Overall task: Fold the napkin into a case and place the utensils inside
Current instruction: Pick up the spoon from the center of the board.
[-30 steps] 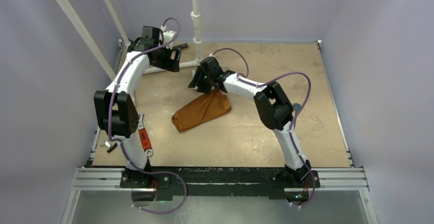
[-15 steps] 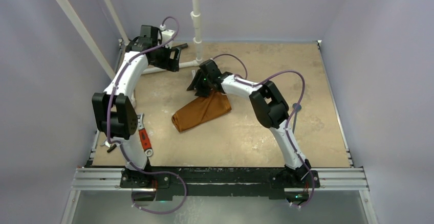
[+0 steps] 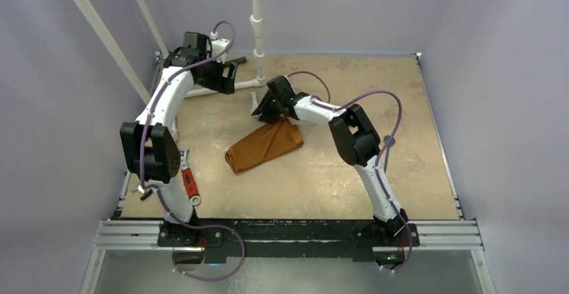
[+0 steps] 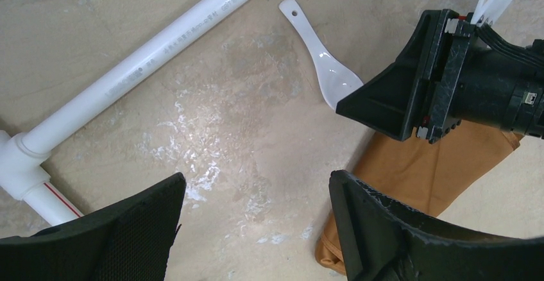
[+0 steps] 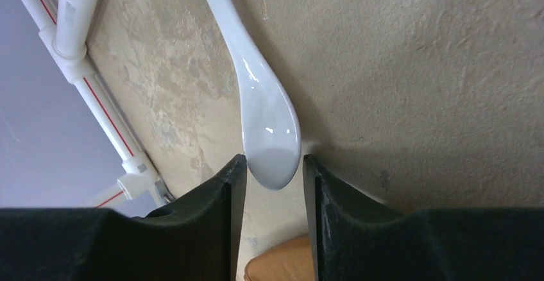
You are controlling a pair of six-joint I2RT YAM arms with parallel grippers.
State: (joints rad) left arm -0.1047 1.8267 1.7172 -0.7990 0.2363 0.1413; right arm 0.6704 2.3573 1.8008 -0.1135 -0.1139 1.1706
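The rust-orange napkin (image 3: 265, 145) lies mid-table folded into a long narrow case (image 4: 417, 172), one end under my right wrist (image 5: 282, 262). A white spoon (image 3: 254, 99) lies on the table just beyond that end (image 4: 321, 56). My right gripper (image 3: 267, 108) is low over it, and its fingers stand against both sides of the spoon's bowl tip (image 5: 266, 114); the right gripper (image 5: 272, 162) is shut on it. A teal rounded end (image 3: 388, 140) peeks out beside the right arm's elbow. My left gripper (image 3: 231, 76) hovers at the back left, open and with nothing in it (image 4: 253, 181).
A white pipe stand (image 3: 257, 25) rises at the back, with a branch lying along the table (image 4: 147, 69). A red-handled tool (image 3: 190, 183) and small black pliers (image 3: 144, 190) lie by the left arm's base. Walls close in on three sides.
My right gripper has slid back and slightly right, uncovering the spoon in the top view, and its jaws have narrowed onto the bowl. The left arm has barely moved.
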